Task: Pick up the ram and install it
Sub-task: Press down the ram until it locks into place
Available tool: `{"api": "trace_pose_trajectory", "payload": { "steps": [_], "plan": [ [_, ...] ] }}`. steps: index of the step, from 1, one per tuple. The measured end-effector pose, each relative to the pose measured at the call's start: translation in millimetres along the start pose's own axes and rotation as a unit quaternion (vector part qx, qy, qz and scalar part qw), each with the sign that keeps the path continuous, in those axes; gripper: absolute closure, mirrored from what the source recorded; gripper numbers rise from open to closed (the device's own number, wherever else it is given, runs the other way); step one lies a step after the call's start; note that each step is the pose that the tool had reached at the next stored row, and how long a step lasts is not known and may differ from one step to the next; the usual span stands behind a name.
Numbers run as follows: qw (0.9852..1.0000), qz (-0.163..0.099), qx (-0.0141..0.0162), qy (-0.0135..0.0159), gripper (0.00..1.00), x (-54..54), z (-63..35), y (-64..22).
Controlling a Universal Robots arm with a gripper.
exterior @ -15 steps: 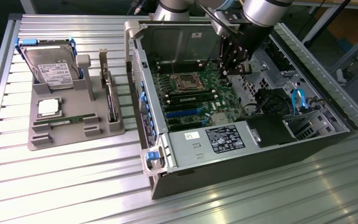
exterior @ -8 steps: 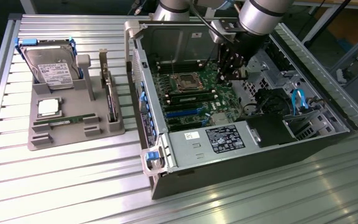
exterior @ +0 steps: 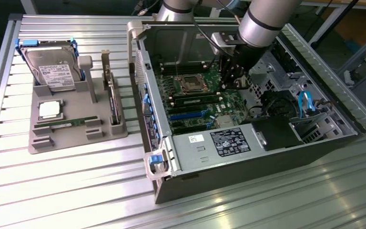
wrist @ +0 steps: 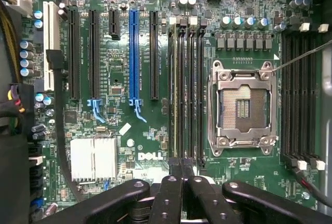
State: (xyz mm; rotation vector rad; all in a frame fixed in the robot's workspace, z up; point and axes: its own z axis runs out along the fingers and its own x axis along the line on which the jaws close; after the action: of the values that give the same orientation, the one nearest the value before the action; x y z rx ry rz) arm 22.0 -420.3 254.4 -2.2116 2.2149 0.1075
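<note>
- The black two-fingered gripper (exterior: 233, 80) (wrist: 181, 181) is hanging inside the open black computer case (exterior: 310, 143), over the green motherboard's black memory slots (wrist: 185, 89), with its fingers pressed together.
- The long green ram stick (exterior: 68, 122) is lying in the grey holder tray (exterior: 75, 140), far off at the exterior view's left.

Table (exterior: 55, 191): ribbed, brushed metal with a dull sheen. Parts tray (exterior: 75, 138): matt grey plastic. Motherboard (wrist: 119, 68): glossy green circuit board; CPU socket frame (wrist: 241, 110): bright polished metal.
</note>
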Motion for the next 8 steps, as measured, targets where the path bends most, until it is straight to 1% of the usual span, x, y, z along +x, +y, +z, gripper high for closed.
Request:
{"api": "trace_pose_trajectory", "payload": {
  "steps": [6, 8],
  "plan": [
    [1.0000, 0.000, 0.0000, -0.0002, 0.90, 0.8, 14.6, -0.6],
    [1.0000, 0.000, -0.0001, 0.0000, 0.90, 1.0, 16.5, -0.7]
  ]
}}
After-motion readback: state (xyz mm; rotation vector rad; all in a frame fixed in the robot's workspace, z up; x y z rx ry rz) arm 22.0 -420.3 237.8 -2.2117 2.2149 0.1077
